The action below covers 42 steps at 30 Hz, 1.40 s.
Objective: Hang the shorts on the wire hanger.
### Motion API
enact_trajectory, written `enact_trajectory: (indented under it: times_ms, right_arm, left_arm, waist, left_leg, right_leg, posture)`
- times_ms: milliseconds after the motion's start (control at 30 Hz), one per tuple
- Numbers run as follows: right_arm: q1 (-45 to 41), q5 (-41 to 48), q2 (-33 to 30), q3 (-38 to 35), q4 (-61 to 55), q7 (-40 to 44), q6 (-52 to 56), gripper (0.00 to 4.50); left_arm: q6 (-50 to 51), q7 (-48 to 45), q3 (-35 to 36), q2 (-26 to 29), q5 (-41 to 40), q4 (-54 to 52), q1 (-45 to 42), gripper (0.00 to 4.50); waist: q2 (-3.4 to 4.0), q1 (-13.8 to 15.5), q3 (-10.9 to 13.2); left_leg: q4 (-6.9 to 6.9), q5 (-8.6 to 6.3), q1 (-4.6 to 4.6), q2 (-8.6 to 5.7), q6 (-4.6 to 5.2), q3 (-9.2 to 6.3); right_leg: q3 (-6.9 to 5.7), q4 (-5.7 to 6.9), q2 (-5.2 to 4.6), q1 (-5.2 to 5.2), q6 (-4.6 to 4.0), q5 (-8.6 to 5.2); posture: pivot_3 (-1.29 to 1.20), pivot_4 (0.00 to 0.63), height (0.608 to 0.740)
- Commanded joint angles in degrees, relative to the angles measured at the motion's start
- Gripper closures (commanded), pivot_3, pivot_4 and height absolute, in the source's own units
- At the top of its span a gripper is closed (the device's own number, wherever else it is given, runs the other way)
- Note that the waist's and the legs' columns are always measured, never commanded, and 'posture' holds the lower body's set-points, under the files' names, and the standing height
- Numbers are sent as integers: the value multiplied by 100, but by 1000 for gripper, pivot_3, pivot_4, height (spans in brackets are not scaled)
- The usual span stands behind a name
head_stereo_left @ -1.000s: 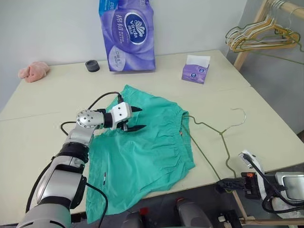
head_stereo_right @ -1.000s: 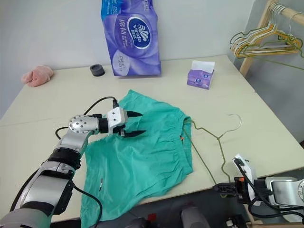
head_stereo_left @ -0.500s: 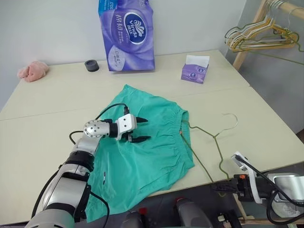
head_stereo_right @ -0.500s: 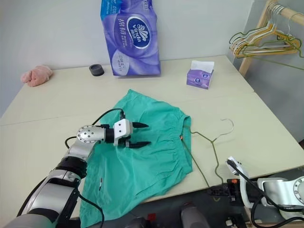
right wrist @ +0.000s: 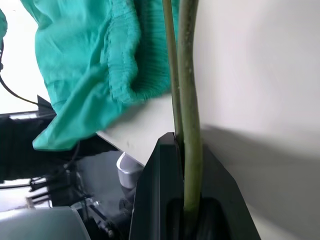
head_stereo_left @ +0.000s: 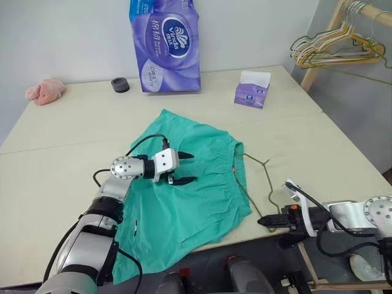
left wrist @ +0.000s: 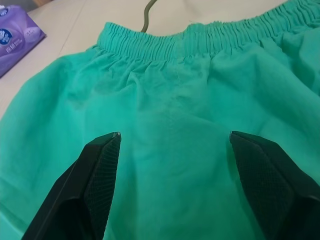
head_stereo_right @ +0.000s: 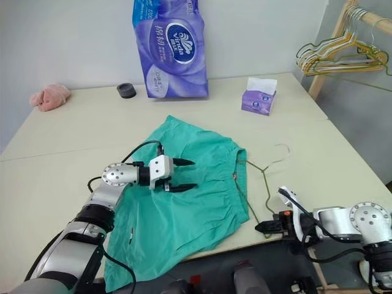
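The teal-green shorts lie flat on the table, waistband toward the right and one leg hanging over the front edge. My left gripper hovers open just above the middle of the shorts, its fingers spread with only fabric under them. The thin olive wire hanger lies on the table beside the waistband, part of it tucked under the fabric. At the table's front edge my right gripper is shut on the wire hanger.
A purple toilet-paper pack, a black ring and a pink cloth sit along the back. A purple tissue box stands at back right. A wooden rack with bunched hangers stands past the table's right side.
My right gripper has moved left and in along the front edge, dragging the hanger closer to the waistband. The left gripper has sunk a little over the shorts, still open.
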Motion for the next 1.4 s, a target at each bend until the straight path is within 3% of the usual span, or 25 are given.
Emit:
enact_trajectory:
  times_ms: [33,367,467,633,900,1033,1200,1400]
  right_arm:
    - [-217,-184,376,-71,269,-197,-109,4500]
    - [-523,-895,1422,-730,805,-869,-615,4500]
    - [-546,-2097,1405,-482,301,-302,-1307,4500]
    - [-614,-3249,1562,-307,-42,272,-2086,4500]
    - [-870,-6197,1175,1012,-484,1500,-4191,4500]
    - [-1008,-7403,1029,1452,-329,1922,-5093,4500]
    - [-1012,-8243,969,1634,-265,2302,-5520,4500]
    - [-1002,-8841,1021,1620,-240,2541,-5501,4500]
  left_arm:
    - [17,65,138,-12,-92,-226,12,819]
    - [88,138,152,-59,-103,-396,101,819]
    - [177,168,161,-76,-141,-528,189,819]
    - [449,258,244,-103,-239,-760,331,819]
    - [1556,251,707,99,-709,-1133,101,819]
    - [1610,364,1020,375,-701,-579,-712,14]
    - [1463,174,1202,625,-660,119,-1820,14]
    - [438,-997,682,1110,-78,785,-2706,14]
  waist:
    - [-14,-10,-8]
    - [-71,-32,-61]
    - [-69,-30,-62]
    - [-63,-15,-58]
    - [-32,-33,-39]
    - [-30,-44,-37]
    - [-30,-46,-37]
    - [-30,-58,-37]
  left_leg:
    - [1,1,1,2,1,-3]
    - [2,18,18,11,27,-13]
    - [2,19,17,9,28,-13]
    - [1,19,13,0,27,-14]
    - [1,19,5,-2,27,-16]
    - [1,22,1,-3,22,-16]
    - [1,23,2,-5,20,-16]
    - [-1,24,1,-5,19,-13]
  right_leg:
    - [-2,3,2,0,-2,2]
    - [-7,30,24,2,-19,26]
    - [-7,30,25,1,-18,26]
    - [-8,29,14,-3,-17,26]
    - [-13,31,10,-17,-17,25]
    - [-15,36,11,-23,-17,26]
    - [-17,29,8,-21,-17,25]
    - [-16,27,8,-23,-17,25]
  posture:
    - [-215,99,740]
    - [-212,96,740]
    - [-215,98,740]
    - [-215,98,740]
    - [-237,102,740]
    - [-232,95,740]
    - [-226,92,740]
    - [-229,89,740]
